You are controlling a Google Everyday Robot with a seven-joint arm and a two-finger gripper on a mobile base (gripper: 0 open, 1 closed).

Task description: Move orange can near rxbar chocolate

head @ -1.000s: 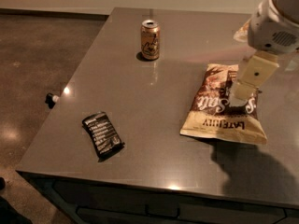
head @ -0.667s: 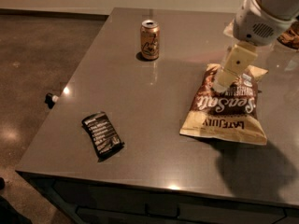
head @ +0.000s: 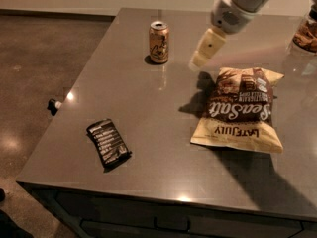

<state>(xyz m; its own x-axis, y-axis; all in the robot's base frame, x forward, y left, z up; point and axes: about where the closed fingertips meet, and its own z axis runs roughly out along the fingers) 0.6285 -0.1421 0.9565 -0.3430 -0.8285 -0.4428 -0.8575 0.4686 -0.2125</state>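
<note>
I log gripper (head: 203, 53) hovering over table (head: 158, 108), at 3 o'clock of orange can (head: 159, 42), not touching; its state: open. Can upright at table's 12 o'clock. Flat rxbar chocolate (head: 108, 143) at 8 o'clock, well apart. Chip bag (head: 240, 110) at 3 o'clock.

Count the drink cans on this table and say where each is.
1. The orange can stands upright on the far side of the table, left of the gripper, which hangs between it and the chip bag. A cut-off object at right is unclear.
</note>
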